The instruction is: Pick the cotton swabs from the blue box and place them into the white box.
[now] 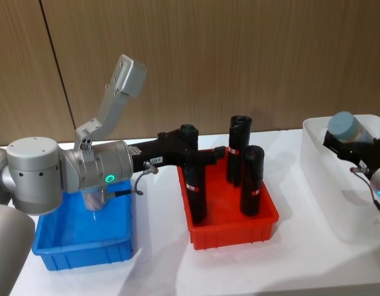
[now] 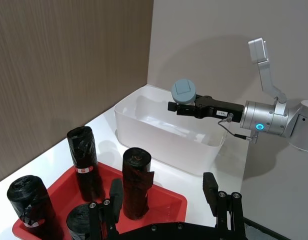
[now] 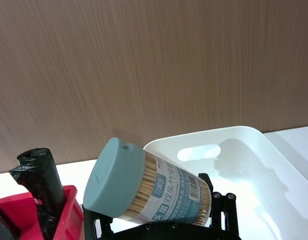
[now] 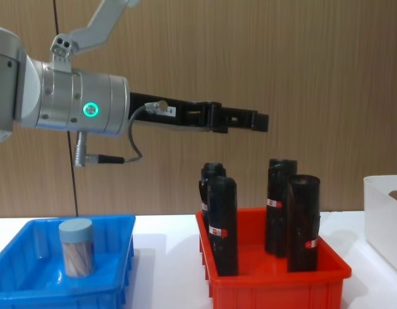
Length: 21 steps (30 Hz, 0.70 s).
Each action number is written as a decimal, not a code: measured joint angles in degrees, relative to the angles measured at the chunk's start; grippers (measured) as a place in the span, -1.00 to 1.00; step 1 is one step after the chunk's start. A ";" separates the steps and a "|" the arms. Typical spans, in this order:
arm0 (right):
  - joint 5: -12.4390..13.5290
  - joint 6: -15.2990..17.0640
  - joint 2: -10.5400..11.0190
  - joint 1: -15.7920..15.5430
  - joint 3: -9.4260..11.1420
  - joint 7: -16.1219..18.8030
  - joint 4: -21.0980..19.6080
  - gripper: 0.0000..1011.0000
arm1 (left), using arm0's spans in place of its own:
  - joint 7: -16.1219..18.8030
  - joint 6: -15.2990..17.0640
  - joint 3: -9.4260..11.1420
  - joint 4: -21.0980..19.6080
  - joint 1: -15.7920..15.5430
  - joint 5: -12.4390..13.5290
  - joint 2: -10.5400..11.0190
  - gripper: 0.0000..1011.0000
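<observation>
Fingers (image 2: 175, 107) of the right gripper (image 1: 352, 147) pinch a clear plastic cotton swab jar (image 3: 144, 187) with a blue-grey lid, tilted above the translucent white plastic box (image 1: 319, 179); a second jar (image 4: 77, 248) stands in the shallow blue plastic box (image 4: 31, 286), while the left gripper (image 4: 261, 121), fingers spread, hangs seemingly over the red plastic bin (image 1: 236, 237).
</observation>
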 joint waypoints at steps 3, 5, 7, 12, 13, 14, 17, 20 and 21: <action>0.22 -0.19 -0.01 -0.05 0.05 0.02 -0.17 0.98 | 0.00 0.00 0.00 0.00 0.00 0.00 0.00 0.99; 0.35 -0.30 -0.03 -0.11 0.11 0.03 -0.29 0.98 | 0.00 0.00 0.00 0.00 0.00 0.00 0.00 0.99; 0.60 -0.39 -0.04 -0.16 0.16 0.04 -0.43 0.98 | 0.00 0.00 0.00 0.00 0.00 0.00 0.00 0.99; 0.73 -0.42 -0.07 -0.19 0.25 -0.09 -0.57 0.98 | 0.00 0.00 0.00 0.00 0.00 0.00 0.00 0.99; 0.64 -0.30 -0.08 -0.19 0.26 -0.28 -0.61 0.98 | 0.00 0.00 0.00 0.00 0.00 0.00 0.00 0.99; 0.52 -0.19 -0.08 -0.19 0.26 -0.39 -0.62 0.98 | 0.00 0.00 0.00 0.00 0.00 0.00 0.00 0.99; -0.21 0.56 -0.08 -0.15 0.25 -0.85 -0.62 0.98 | 0.00 0.00 0.00 0.00 0.00 0.00 0.00 0.99; -1.10 1.79 -0.07 0.03 0.20 -1.39 -0.56 0.98 | 0.00 0.00 0.00 0.00 0.00 0.00 0.00 0.99; -1.29 2.16 -0.06 0.07 0.19 -1.50 -0.52 0.98 | 0.00 0.00 0.00 0.00 0.00 0.00 0.00 0.99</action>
